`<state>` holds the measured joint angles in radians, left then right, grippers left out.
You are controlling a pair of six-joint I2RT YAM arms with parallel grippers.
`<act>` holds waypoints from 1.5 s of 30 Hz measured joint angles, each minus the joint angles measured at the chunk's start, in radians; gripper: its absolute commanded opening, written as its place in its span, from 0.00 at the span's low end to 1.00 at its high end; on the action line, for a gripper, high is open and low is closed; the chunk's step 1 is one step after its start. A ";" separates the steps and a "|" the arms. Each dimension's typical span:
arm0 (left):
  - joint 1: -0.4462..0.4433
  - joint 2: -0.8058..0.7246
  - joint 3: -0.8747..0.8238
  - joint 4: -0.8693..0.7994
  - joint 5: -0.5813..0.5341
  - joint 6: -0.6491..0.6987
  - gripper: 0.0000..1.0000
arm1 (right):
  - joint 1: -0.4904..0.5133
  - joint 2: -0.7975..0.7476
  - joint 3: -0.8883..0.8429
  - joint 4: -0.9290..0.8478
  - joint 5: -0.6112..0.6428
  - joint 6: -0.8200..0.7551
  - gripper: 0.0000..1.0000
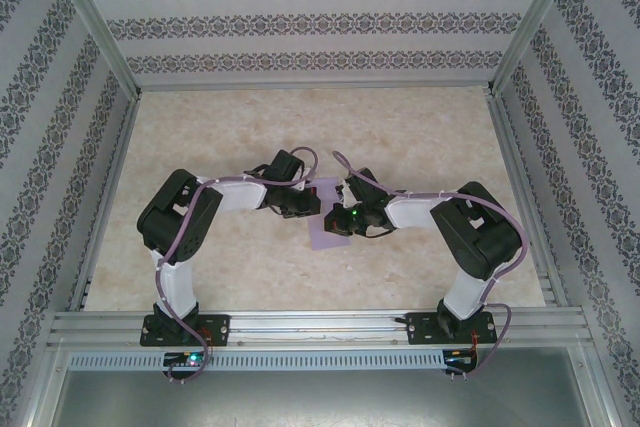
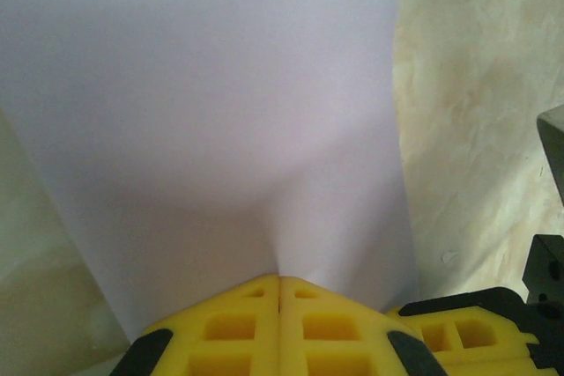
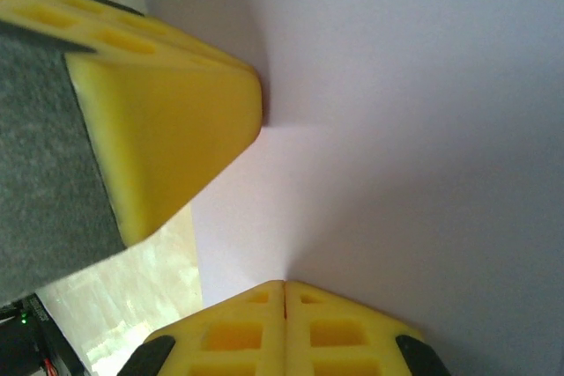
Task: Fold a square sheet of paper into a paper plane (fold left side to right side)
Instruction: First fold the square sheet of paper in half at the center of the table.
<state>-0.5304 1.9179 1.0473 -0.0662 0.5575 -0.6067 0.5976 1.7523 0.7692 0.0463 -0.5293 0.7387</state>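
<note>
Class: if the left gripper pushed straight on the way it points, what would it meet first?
The square sheet of paper, at once: the left gripper seems shut on its edge, with lilac surface directly ahead.

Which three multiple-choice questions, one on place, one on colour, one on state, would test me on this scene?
1. Where is the sheet of paper? A. between the left claw and the right claw B. against the far wall C. beside the left arm's base
2. What colour is the sheet? A. green B. lilac C. red
3. How is the left claw? A. wide open B. shut on the sheet C. shut on nothing
Answers: 1 A, the top view shows it between the claws; 2 B, pale purple in all views; 3 B, its yellow fingers meet, pinching the paper.
</note>
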 measured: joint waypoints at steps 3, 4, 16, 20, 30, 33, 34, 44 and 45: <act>0.003 0.000 -0.004 0.008 -0.001 0.000 0.03 | -0.003 0.003 0.000 0.006 -0.002 -0.008 0.00; 0.003 0.000 -0.005 0.008 -0.002 0.000 0.03 | -0.005 0.004 0.000 0.007 -0.005 -0.010 0.00; 0.062 0.021 0.017 0.011 0.018 0.027 0.03 | -0.007 0.012 0.000 0.043 0.011 -0.031 0.00; 0.090 0.048 0.050 0.011 0.035 0.032 0.03 | -0.012 0.017 0.000 0.061 0.019 -0.032 0.00; 0.151 0.126 0.161 0.007 0.034 0.039 0.03 | -0.015 0.024 0.001 0.090 0.035 -0.031 0.00; 0.161 0.144 0.187 0.006 0.033 0.043 0.03 | -0.016 0.024 0.000 0.094 0.037 -0.031 0.00; 0.163 0.150 0.194 0.006 0.034 0.043 0.03 | -0.018 0.024 0.000 0.097 0.039 -0.031 0.00; 0.199 0.188 0.259 0.003 -0.002 0.050 0.03 | -0.019 0.024 -0.008 0.117 0.046 -0.027 0.00; 0.206 0.193 0.268 0.004 -0.011 0.050 0.03 | -0.019 0.024 -0.011 0.122 0.045 -0.026 0.00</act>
<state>-0.3244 2.1109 1.3151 -0.0624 0.5468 -0.5564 0.5781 1.7760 0.7586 0.1680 -0.4839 0.7128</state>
